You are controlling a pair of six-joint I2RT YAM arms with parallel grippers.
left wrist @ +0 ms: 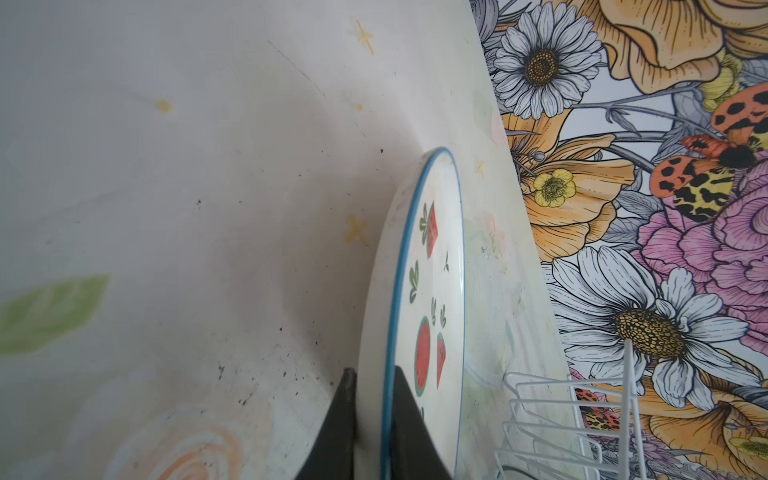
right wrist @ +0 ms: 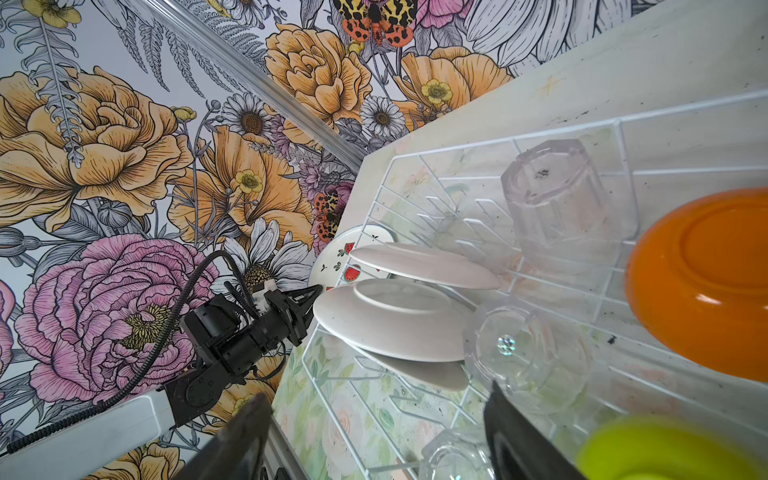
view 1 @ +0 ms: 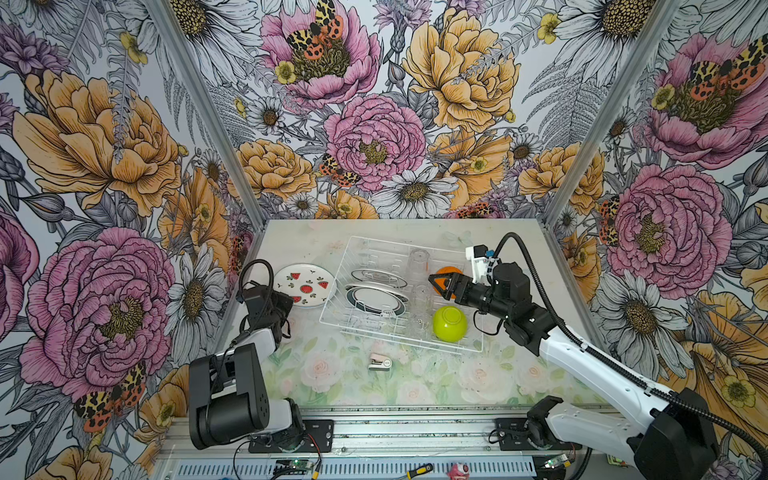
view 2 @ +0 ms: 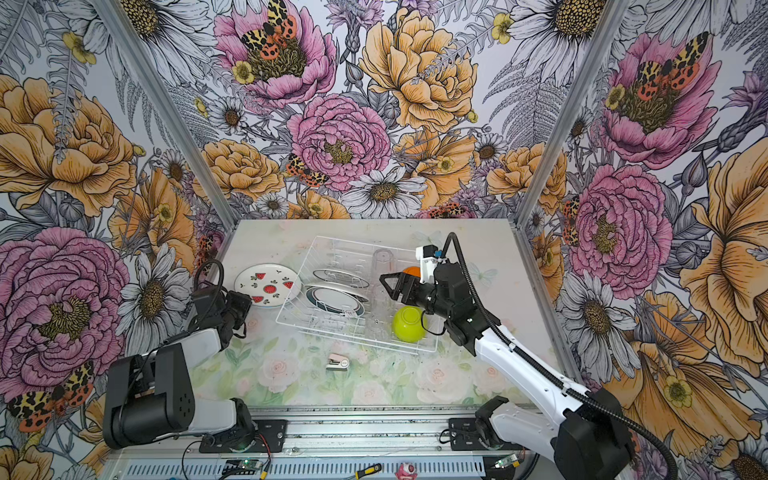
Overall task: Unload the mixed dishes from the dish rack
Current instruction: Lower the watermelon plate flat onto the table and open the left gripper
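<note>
Watermelon plate (view 1: 305,284) lies flat on table (view 1: 374,386), just left of rack (view 1: 338,279). Left gripper (left wrist: 374,399) straddles its rim, jaws narrow; can't tell if it's gripping. In rack: dark-rimmed white plates (view 1: 376,299) on edge, tumblers (view 1: 417,259), orange bowl (view 1: 446,271), green bowl (view 1: 449,323). Right gripper (view 1: 436,286) over rack, jaws wide, empty.

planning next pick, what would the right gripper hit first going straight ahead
Probably the middle clear tumbler in the white wire dish rack, just ahead of the right gripper; depth unclear.
</note>
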